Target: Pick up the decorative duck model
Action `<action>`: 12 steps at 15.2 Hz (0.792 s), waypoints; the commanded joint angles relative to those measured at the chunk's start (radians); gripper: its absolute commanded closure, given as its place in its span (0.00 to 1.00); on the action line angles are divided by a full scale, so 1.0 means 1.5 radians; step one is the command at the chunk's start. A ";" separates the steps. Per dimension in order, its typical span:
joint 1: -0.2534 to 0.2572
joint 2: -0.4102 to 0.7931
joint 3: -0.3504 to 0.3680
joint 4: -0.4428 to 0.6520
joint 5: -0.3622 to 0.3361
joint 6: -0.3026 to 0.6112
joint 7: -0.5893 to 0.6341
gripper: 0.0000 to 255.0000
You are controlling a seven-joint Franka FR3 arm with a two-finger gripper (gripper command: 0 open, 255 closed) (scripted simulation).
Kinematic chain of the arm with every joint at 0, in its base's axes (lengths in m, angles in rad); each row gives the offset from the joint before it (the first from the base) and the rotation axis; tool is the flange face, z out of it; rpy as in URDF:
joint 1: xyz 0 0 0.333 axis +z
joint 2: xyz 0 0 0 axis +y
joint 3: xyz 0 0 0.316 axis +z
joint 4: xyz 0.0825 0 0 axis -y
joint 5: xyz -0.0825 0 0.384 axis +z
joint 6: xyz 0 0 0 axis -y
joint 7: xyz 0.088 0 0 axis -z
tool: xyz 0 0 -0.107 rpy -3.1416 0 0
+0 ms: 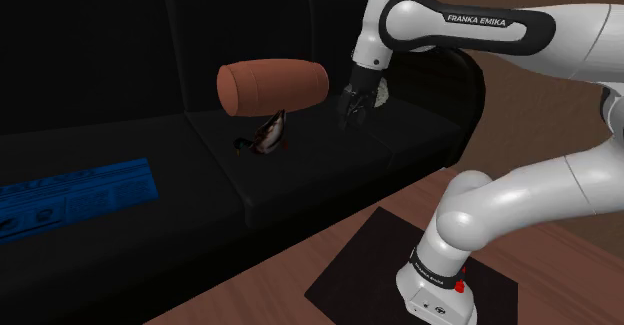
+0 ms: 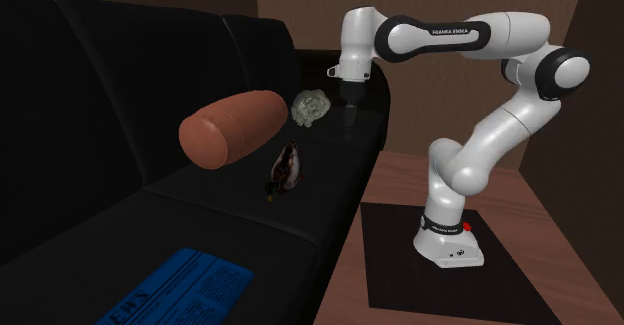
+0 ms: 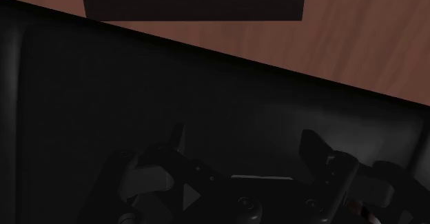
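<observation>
Two black fingers (image 3: 173,145) are standing well apart in the wrist view, with nothing between them but the dark seat, so the gripper (image 1: 350,116) is carrying nothing. It is hanging, pointed downward, just right of centre in the shoulder view. It is over the seat near the armrest, because the arm is reaching out from the stand (image 1: 440,291) at lower right. The duck (image 1: 265,136) is lying on the sofa (image 1: 300,188), seemingly tipped onto its side. It is left of centre in that view, apart from the gripper and to its lower left. A brown bolster (image 1: 272,85) is sitting just behind the duck. That is probably leaving the top and the near side as the open ways in. In the second exterior view a pale crumpled lump (image 2: 312,107) is resting between bolster and gripper, near the upper middle. A blue magazine (image 2: 195,283) is lying flat at lower left, well apart from the duck. By my judgement the reach toward the duck is not yet done.
</observation>
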 commanded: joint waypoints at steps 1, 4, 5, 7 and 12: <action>0.000 0.000 0.000 0.000 0.000 0.000 0.000 0.00; 0.026 0.106 -0.011 0.090 0.036 -0.026 -0.028 0.00; 0.034 0.140 -0.014 0.121 0.049 -0.037 -0.038 0.00; 0.050 0.208 -0.020 0.186 0.074 -0.062 -0.057 0.00; 0.080 0.377 -0.031 0.366 0.143 -0.146 -0.101 0.00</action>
